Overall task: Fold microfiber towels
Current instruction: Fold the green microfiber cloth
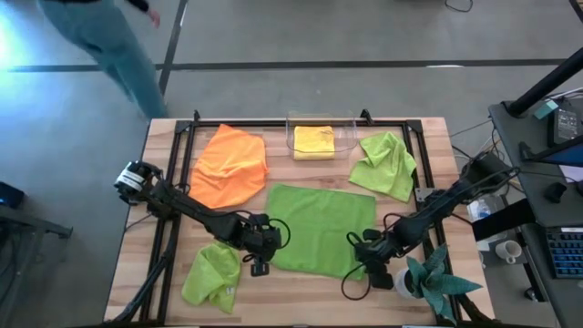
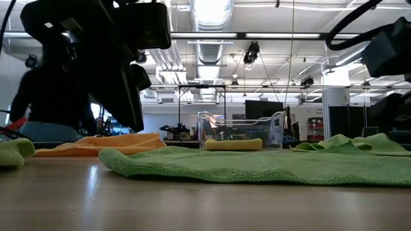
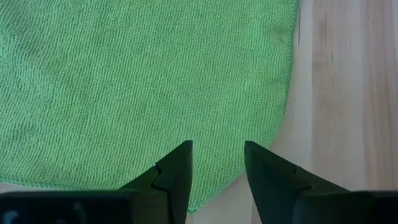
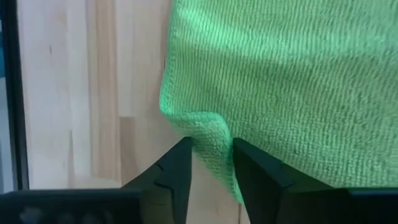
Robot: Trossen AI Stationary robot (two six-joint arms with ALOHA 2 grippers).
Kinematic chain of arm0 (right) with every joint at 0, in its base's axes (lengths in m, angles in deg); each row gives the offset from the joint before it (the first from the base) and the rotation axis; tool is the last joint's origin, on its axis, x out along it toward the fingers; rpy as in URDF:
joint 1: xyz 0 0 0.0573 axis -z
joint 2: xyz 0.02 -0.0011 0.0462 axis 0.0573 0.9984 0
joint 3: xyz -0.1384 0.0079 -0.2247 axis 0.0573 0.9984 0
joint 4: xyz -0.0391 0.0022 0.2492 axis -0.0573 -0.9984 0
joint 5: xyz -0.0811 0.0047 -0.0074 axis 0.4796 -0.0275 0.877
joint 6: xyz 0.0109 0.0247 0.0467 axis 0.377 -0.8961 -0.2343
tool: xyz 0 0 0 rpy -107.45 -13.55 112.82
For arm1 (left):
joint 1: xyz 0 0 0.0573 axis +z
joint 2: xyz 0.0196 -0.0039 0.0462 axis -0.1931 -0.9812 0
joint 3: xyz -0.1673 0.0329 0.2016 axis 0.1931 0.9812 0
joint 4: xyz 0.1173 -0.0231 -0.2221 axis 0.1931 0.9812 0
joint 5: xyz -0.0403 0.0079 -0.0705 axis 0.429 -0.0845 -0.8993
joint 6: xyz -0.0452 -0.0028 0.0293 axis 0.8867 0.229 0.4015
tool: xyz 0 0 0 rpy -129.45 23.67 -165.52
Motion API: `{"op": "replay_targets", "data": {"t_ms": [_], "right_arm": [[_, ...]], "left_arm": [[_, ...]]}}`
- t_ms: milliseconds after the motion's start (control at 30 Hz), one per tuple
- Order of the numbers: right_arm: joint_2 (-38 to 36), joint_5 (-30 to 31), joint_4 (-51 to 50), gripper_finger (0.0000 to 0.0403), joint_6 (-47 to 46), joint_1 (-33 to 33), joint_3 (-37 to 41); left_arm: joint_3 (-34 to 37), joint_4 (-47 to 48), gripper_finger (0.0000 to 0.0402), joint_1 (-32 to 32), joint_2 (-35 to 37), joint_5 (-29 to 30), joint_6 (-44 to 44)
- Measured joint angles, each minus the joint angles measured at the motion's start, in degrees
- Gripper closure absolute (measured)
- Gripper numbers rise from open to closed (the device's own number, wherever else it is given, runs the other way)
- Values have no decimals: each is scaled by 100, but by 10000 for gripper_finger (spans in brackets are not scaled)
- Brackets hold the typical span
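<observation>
The spread lime green towel (image 1: pixel 319 228) lies flat at the centre of the surface (image 1: pixel 301 305). The step in hand looks like pinching its two near corners to fold it toward twelve o'clock. To do that well, both pinches should bite cloth only, sit level with each other, and lift together so the edge stays straight.

The right gripper (image 4: pixel 210 163), at the towel's five o'clock corner, has its fingers closing on a raised pucker of the hem; whether they have it gripped yet I cannot tell. The left gripper (image 3: pixel 217 163), at the seven o'clock corner, holds its fingers apart with the hem between them, nothing caught.

Outward lie the orange towel (image 1: pixel 230 166) at eleven o'clock, the yellow towel (image 1: pixel 314 141) in the clear bin (image 1: pixel 351 123) at twelve, and crumpled green towels at one (image 1: pixel 384 166) and seven (image 1: pixel 211 275).
</observation>
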Motion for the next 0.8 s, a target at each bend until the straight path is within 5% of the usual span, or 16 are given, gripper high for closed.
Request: {"op": "replay_targets", "data": {"t_ms": [800], "right_arm": [[-54, -251, 19, 392, -143, 2, 8]], "left_arm": [[62, 0, 272, 0, 0, -94, -1]]}}
